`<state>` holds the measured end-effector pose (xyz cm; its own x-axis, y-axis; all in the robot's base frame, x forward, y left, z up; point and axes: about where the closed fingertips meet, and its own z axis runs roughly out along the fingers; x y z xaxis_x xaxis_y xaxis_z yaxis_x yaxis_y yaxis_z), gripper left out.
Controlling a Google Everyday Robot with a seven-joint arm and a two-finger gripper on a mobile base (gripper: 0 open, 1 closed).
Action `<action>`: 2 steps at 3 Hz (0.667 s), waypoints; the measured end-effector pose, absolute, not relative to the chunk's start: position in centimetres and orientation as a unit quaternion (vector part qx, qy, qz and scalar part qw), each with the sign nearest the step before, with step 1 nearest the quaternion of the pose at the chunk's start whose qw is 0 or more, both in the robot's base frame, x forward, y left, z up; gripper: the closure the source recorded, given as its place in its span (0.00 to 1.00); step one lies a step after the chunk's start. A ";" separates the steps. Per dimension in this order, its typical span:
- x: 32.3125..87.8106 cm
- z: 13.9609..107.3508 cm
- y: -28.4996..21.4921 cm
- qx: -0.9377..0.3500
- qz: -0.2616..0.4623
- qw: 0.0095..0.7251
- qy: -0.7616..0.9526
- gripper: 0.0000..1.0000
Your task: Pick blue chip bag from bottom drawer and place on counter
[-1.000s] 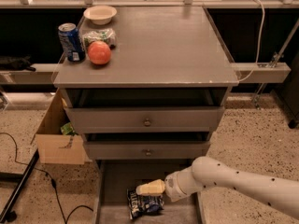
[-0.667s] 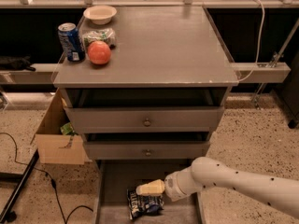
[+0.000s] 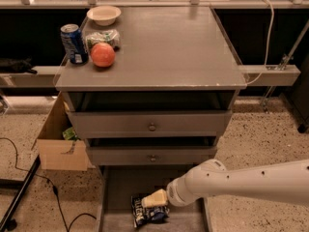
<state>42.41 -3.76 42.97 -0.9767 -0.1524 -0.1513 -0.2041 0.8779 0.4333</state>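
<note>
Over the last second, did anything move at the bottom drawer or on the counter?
Only the arm has visibly moved. The gripper still sits low in the open bottom drawer, at the upper edge of the blue chip bag, which lies in the same spot on the drawer floor. On the counter, the soda can, apple, packet and bowl stand as before.

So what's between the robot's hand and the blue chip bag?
Nothing. In the camera view the gripper is down in the bottom drawer, right against the top edge of the blue chip bag, with no gap showing.
</note>
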 end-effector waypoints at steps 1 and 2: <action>43.3 45.0 -7.2 -0.138 0.149 0.112 0.973 0.00; 45.1 47.0 -6.4 -0.173 0.123 0.140 0.967 0.00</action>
